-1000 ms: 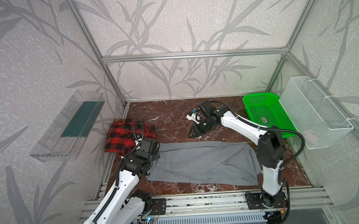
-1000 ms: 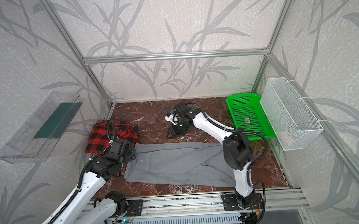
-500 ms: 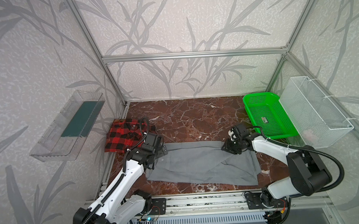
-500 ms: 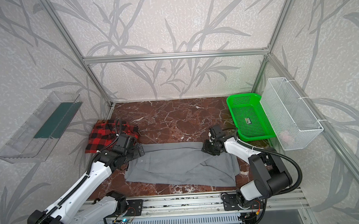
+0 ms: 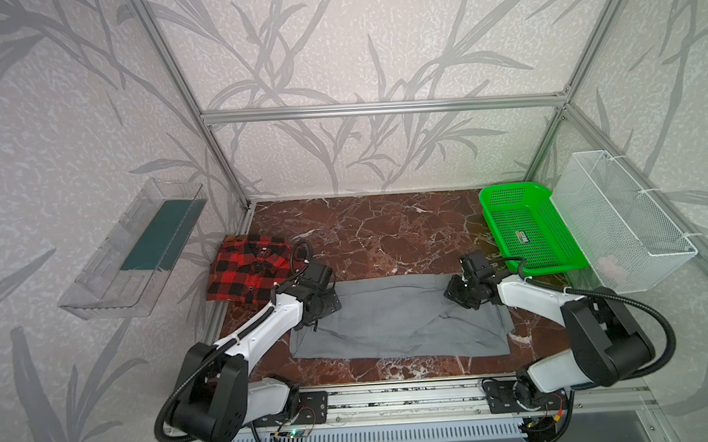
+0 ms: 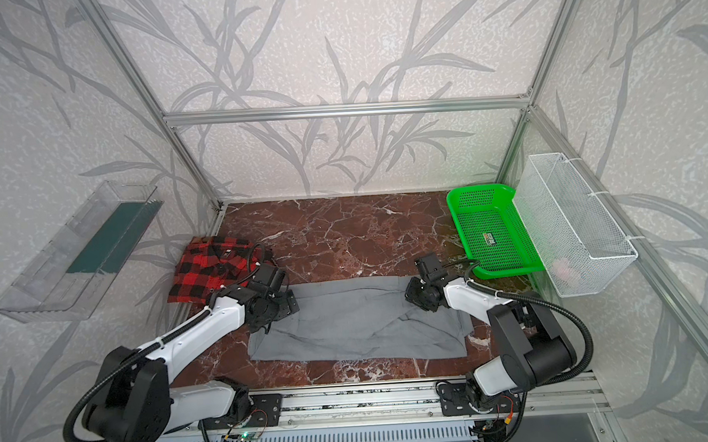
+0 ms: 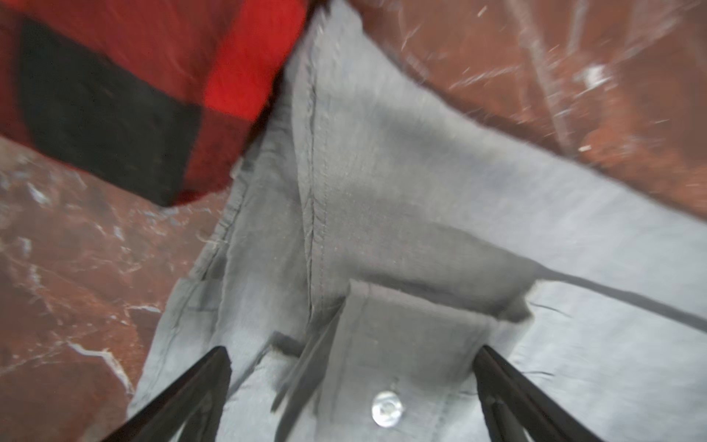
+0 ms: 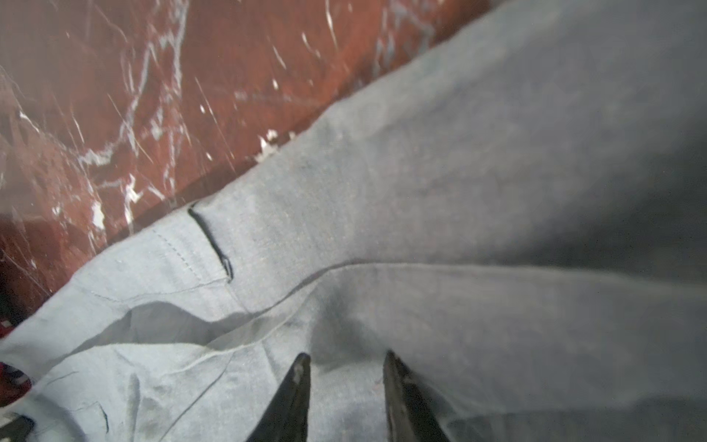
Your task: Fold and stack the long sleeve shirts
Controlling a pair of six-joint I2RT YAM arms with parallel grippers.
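Note:
The light gray shirt (image 5: 391, 326) (image 6: 349, 328) lies flat as a long folded band across the front of the marble table. The red-and-black plaid shirt (image 5: 249, 269) (image 6: 209, 267) sits folded at the left, touching the gray one's end. My left gripper (image 5: 322, 315) (image 7: 352, 352) hangs open over the gray shirt's left end, its fingers straddling a button (image 7: 387, 408). My right gripper (image 5: 458, 299) (image 8: 345, 356) is low over the shirt's right part. Its jaws stand a narrow gap apart, tips on the gray cloth, nothing lifted.
A green plastic basket (image 5: 508, 188) stands at the back right, close behind my right arm. A white wire basket (image 5: 618, 216) hangs on the right wall and a clear shelf (image 5: 137, 250) on the left wall. Bare marble (image 5: 378, 233) lies behind the shirts.
My right arm swung from the back middle of the table down to the gray shirt's right end. My left gripper shifted right, from the plaid's edge onto the gray shirt's left end.

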